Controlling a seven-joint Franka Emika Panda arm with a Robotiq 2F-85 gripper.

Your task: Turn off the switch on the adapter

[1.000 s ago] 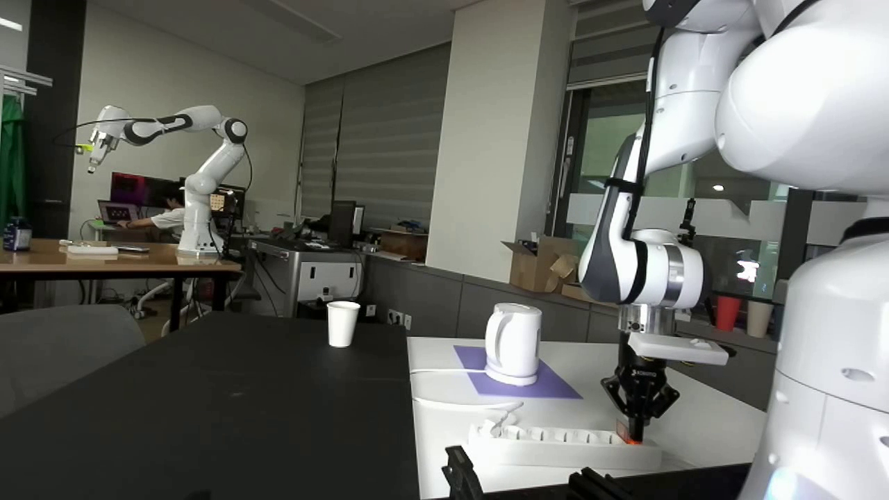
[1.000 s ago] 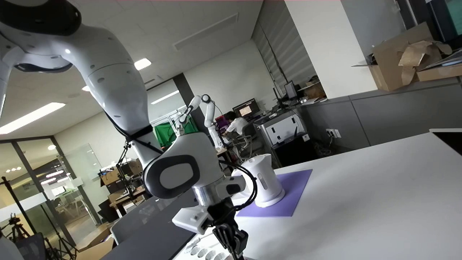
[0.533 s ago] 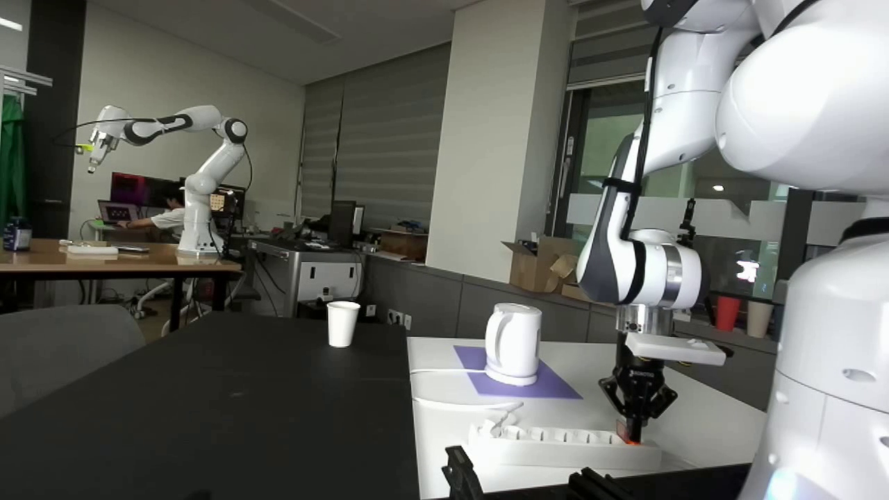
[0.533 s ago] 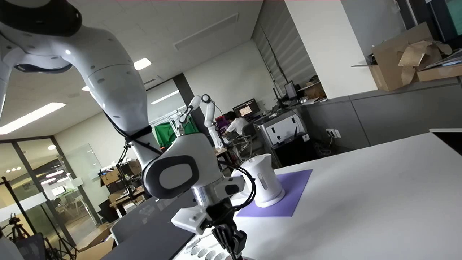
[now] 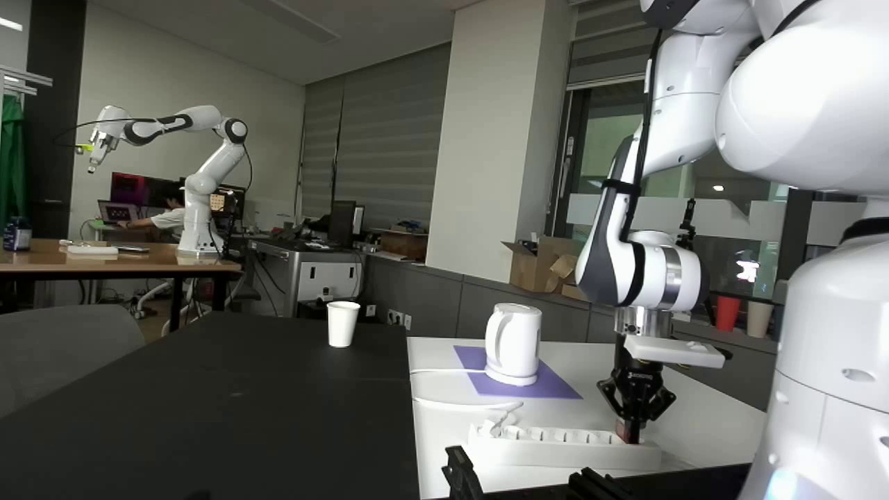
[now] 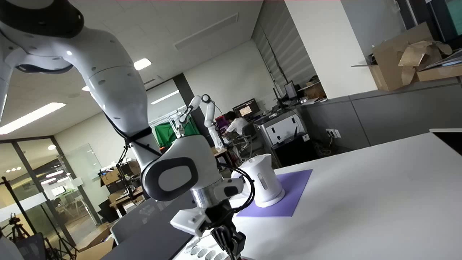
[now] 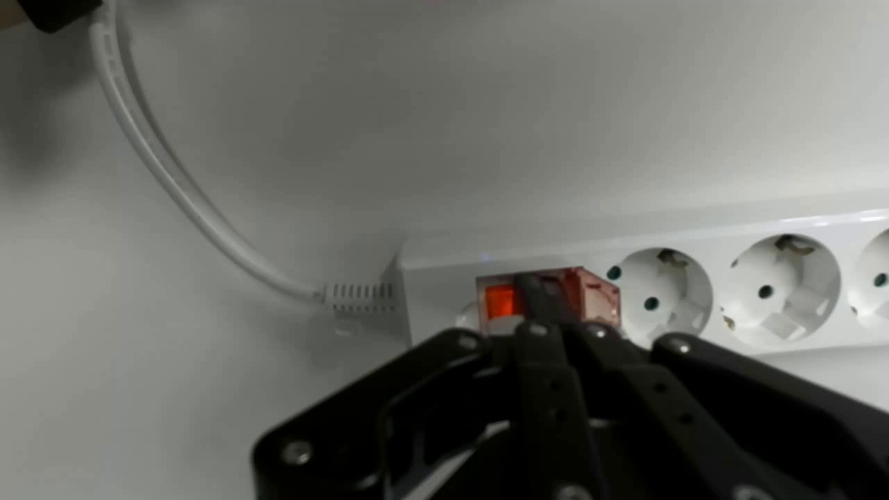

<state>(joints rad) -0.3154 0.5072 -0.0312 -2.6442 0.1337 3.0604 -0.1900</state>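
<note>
In the wrist view, we see the adapter (image 7: 590, 251), long and white, which lies from the middle of the frame to the right edge. Its switch (image 7: 500, 301) is bright orange and sits a little right of the centre. The gripper (image 7: 533, 286) comes in from the bottom, and its black fingers (image 7: 542, 305) are pressed together. Their tip covers a part of the switch; if it is touching, we cannot tell. Just right of the tip there is a translucent red piece (image 7: 599, 302), then a row of round sockets (image 7: 642, 274). A white cable (image 7: 229, 244) runs from the left end of the adapter to the upper left.

In an exterior view, a white kettle (image 5: 522, 344) stands upright on a purple sheet (image 5: 555, 387), right of the centre. The adapter is below it, at the lower right. The gripper points downward at the right end of the adapter, the fingers joined into one narrow tip; the switch we cannot make out.

In an exterior view, a cardboard box (image 6: 388, 61) is at the upper right. The gripper is at the bottom edge, near the centre; at its left, a part of the adapter shows.
</note>
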